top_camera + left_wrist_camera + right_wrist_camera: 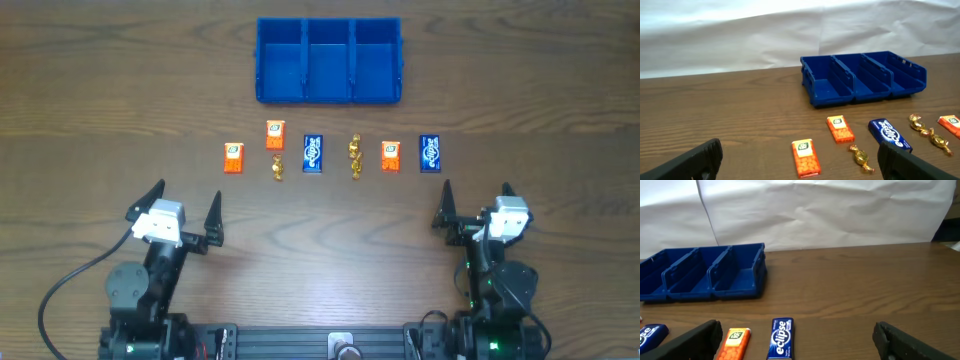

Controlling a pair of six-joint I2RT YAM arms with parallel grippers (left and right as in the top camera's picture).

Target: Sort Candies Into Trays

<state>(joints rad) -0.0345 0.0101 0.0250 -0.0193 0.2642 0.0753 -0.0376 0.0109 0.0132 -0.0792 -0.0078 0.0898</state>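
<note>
Three orange boxes [275, 134], two blue packs [313, 153] and three gold sweets [354, 150] lie in a row just in front of the tray [328, 92]. Farther from the tray, the left gripper [188, 197] and right gripper [476, 190] hover with fingers apart.

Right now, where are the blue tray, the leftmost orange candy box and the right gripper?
blue tray [328, 70]: top view, bare floor of its middle compartment.
leftmost orange candy box [233, 157]: top view, middle of its top face.
right gripper [476, 186]: top view, midway between its fingertips.
</note>
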